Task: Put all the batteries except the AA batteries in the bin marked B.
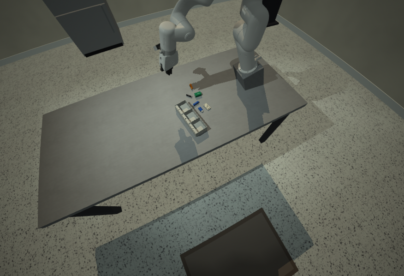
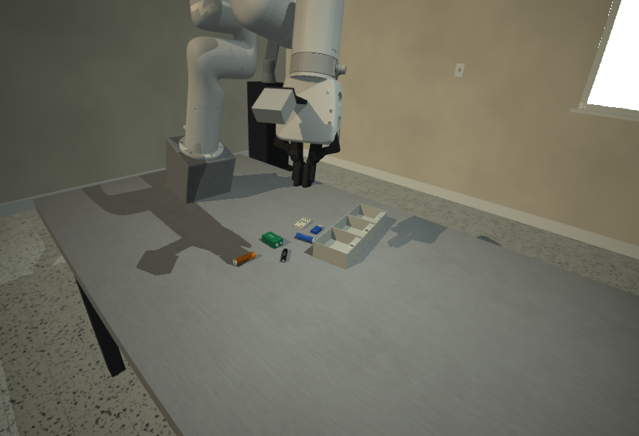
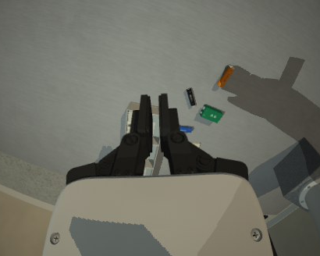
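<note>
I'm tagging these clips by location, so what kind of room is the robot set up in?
Probably a plain indoor room used as a workspace, not a kitchen or factory. A long grey table stands on speckled terrazzo-like flooring, bare beige walls have a bright window, and a tall grey cabinet stands nearby.

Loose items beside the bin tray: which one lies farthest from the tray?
The orange cylindrical battery. It lies alone at the edge of the arm's shadow, beyond the green rectangular block and small black cylinder, which sit nearer the grey three-compartment tray.
</note>
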Robot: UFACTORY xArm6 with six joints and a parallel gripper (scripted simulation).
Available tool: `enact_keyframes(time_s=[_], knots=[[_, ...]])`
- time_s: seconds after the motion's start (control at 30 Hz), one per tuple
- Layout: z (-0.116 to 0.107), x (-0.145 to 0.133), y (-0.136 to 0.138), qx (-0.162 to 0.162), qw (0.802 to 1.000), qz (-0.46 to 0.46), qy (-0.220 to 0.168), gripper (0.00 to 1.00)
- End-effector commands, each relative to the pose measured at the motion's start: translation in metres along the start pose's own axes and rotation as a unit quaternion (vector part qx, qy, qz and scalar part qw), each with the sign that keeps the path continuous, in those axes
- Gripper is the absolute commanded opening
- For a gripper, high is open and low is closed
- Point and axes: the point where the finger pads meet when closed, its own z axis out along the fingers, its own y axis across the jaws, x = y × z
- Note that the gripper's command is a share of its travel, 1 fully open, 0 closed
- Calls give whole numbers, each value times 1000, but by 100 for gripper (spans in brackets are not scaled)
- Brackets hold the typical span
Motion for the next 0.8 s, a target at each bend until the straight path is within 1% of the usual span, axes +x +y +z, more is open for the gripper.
enact_keyframes(time_s=[0.0, 0.03, 0.07, 0.13, 0.2, 0.27, 0.33, 0.37, 0.43, 0.47, 0.53, 0.57, 0.63, 0.7, 0.77], knots=[[-7, -16, 6, 4, 997, -71, -19, 7], [-7, -16, 6, 4, 997, -71, -19, 7], [-8, -24, 10, 4, 995, -95, -23, 7], [-8, -24, 10, 4, 995, -95, -23, 7], [-12, -38, 16, 6, 989, -144, -32, 7], [-12, -38, 16, 6, 987, -156, -34, 7], [-14, -48, 21, 8, 979, -198, -42, 7], [-14, -48, 21, 8, 979, -198, -42, 7], [-16, -59, 26, 11, 969, -240, -50, 7], [-16, -59, 26, 11, 969, -240, -50, 7], [-18, -69, 32, 14, 958, -282, -58, 7], [-18, -69, 32, 14, 958, -282, -58, 7], [-19, -79, 38, 18, 944, -323, -65, 7], [-19, -79, 38, 18, 944, -323, -65, 7], [-21, -90, 44, 23, 929, -363, -73, 7]])
